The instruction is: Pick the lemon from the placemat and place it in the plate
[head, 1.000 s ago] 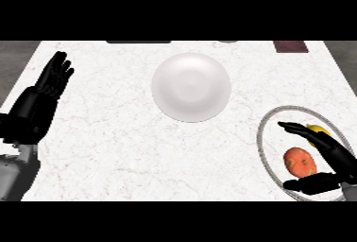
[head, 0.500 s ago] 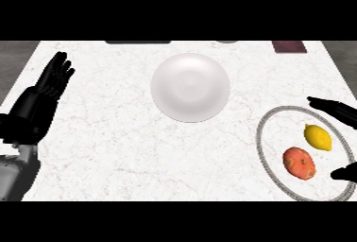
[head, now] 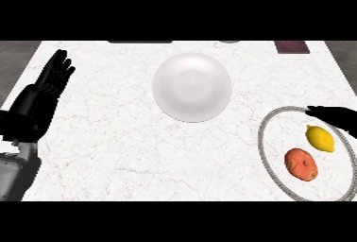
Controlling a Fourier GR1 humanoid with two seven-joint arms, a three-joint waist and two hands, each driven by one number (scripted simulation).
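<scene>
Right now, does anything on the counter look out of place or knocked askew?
Nothing stands out. The lemon and an orange-red fruit lie side by side on the round placemat, apart from each other. The white plate sits bare mid-counter. No spill or damage shows.

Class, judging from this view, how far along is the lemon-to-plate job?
Nothing is done: the lemon lies on the round placemat beside an orange fruit. The right hand hangs just above the lemon, holding nothing. Left: grasping it and carrying it to the white plate.
</scene>
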